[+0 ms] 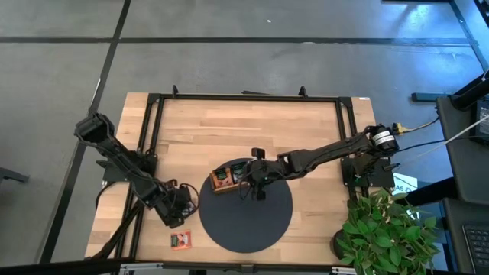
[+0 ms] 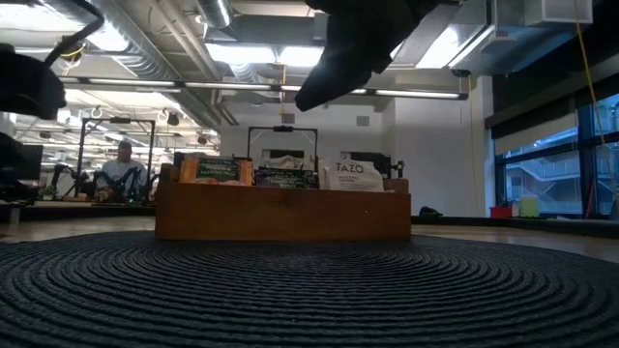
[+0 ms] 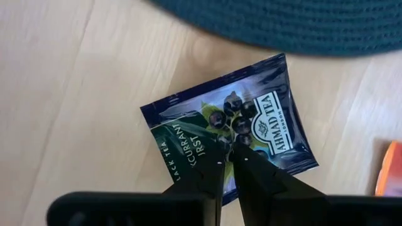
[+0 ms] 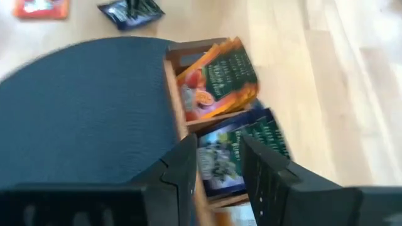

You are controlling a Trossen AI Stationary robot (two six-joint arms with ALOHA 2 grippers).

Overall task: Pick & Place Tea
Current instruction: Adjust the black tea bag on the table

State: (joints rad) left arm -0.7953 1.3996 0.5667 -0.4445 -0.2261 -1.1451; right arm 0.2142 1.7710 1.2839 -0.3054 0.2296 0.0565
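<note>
Glossy sachet (image 3: 229,135); seemingly wooden tray (image 2: 282,215)

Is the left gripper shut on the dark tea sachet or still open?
Shut on it. In the left wrist view the left gripper has its fingers together, pinching the dark sachet's edge above the table.

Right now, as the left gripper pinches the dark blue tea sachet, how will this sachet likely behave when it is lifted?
The dark blue sachet is a thin flat packet, so it is probably very light. The left gripper holds it at one edge only, so the free part may droop or swing. Its surface looks glossy, so it could slip from the fingers if the grip is weak.
</note>
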